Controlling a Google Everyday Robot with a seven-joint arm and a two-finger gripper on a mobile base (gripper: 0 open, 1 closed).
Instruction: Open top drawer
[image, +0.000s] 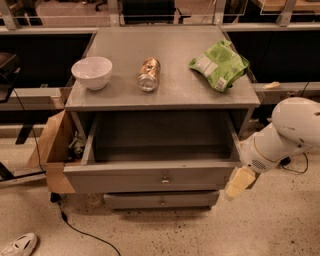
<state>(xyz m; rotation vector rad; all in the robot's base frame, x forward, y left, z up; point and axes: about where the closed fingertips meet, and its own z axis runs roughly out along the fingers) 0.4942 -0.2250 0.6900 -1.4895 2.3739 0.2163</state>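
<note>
The tool (240, 183) hangs low at the right of the scene on the end of the white arm (287, 131), its pale yellow tip pointing down toward the speckled floor (260, 230); whether it is spread or pressed together cannot be told. Just to its left is the right front corner of the top drawer (125, 176), which stands pulled well out of the grey cabinet, its deep grey box open to view. The tool sits right at that corner, though contact cannot be made out. The drawer's small brass knob (164, 179) is further left of the tool, at about the same height. Below and to the left of the tool, a shorter grey drawer front (162, 201) sits closed under the open one. Up and to the left, the tabletop (175, 47) carries a green bag (219, 65) nearest the tool, then a can (149, 74) lying on its side, then a white bowl (92, 72) furthest off. Far to the left of the tool, a cardboard box (50, 147) leans beside the cabinet, with a black cable (82, 229) trailing across the floor and a white shoe (17, 245) at the lower left corner.
</note>
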